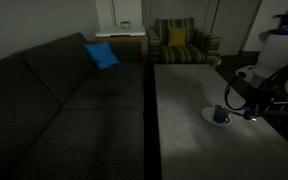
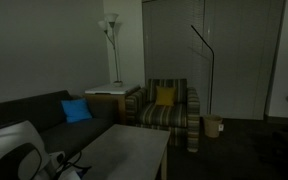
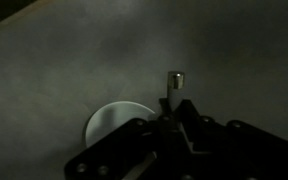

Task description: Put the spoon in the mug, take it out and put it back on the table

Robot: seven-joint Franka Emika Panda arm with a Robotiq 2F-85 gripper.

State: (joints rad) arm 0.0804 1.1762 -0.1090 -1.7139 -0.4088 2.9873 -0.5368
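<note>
Spoon (image 3: 172, 85) pinched in the gripper (image 3: 169, 122), near the mug (image 1: 221, 115)
The jaws are clamped narrow on the thin spoon, which sticks out over the bare grey table (image 1: 184, 140) beside the mug's white saucer (image 3: 109, 122); the spoon is not back on the table yet, and whether it has been dipped I cannot tell. Beyond the mug the room is dim: dark sofa (image 1: 54, 95), blue cushion (image 1: 102, 55), striped armchair (image 2: 169, 108)

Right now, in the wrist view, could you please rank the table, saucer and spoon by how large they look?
1. table, fills the view.
2. saucer, partly hidden behind the claw.
3. spoon, only a short end shows.
</note>
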